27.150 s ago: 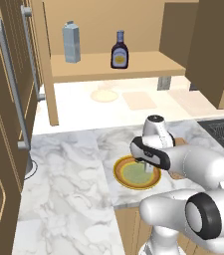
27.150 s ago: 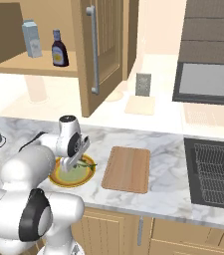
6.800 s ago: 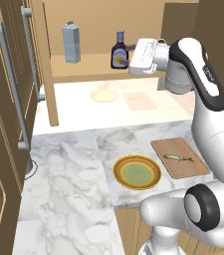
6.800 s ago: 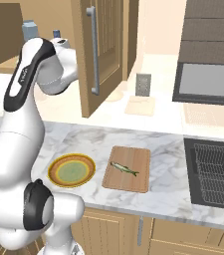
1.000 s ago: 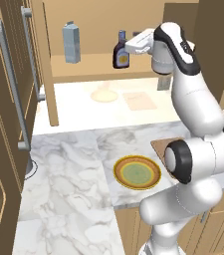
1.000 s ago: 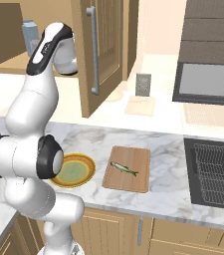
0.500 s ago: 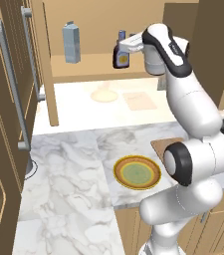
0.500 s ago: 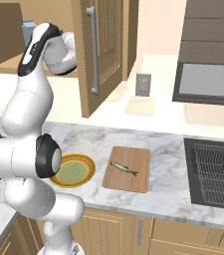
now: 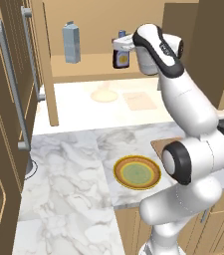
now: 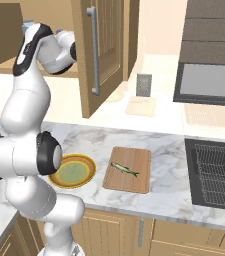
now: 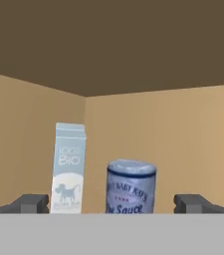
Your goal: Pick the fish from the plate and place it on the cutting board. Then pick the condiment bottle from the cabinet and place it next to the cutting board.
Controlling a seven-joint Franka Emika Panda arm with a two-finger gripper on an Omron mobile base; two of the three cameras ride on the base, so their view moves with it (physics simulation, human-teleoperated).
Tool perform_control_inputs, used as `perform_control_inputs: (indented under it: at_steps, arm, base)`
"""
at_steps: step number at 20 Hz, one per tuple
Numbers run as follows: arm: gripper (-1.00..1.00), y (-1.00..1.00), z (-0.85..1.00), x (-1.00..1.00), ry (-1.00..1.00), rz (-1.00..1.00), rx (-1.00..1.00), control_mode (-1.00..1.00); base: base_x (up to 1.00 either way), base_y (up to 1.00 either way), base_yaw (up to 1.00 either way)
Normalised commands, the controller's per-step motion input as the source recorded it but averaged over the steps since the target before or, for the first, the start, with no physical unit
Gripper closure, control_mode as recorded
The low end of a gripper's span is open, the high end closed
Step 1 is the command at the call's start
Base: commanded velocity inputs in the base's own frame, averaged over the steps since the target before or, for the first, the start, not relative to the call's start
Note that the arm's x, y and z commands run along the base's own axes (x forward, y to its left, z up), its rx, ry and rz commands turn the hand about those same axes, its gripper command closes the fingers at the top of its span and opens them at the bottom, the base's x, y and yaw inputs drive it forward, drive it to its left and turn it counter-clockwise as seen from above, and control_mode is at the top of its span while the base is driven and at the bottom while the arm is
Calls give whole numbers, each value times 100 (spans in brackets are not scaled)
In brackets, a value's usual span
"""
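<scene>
1. Marble counter, nearest you: the plate (image 9: pixel 137 173) lies bare, and the fish (image 10: pixel 124 169) rests on the cutting board (image 10: pixel 127 169).
2. Up at the cabinet (image 9: pixel 96 64) shelf, your gripper (image 11: pixel 115 203) is spread wide, fingertips flanking the condiment bottle (image 9: pixel 121 55).
3. Expect the bottle to be rigid, light, smooth and easily tipped; grip the body below the neck.
4. Farther back stands a carton (image 11: pixel 68 167).

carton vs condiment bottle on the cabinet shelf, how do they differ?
The carton is grey-blue, tall and boxy; the condiment bottle is dark brown with a pale blue label and stands shorter. The carton stands alone to the left of the shelf; the condiment bottle has the claw at it, fingers spread on either side, not closed. Both stand upright on the same shelf of the cabinet.
</scene>
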Motion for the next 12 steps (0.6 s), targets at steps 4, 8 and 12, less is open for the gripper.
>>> perform_control_inputs:
  at_steps: [4, 8, 12]
  arm:
    - [-100, 2, -20, 24, 0, 0, 0, -100]
    - [100, 4, -22, 22, 0, 0, 0, -100]
    - [100, 3, -6, 6, 1, 0, 0, -100]
  base:
    - [0, 0, 0]
    - [0, 0, 0]
    - [0, 0, 0]
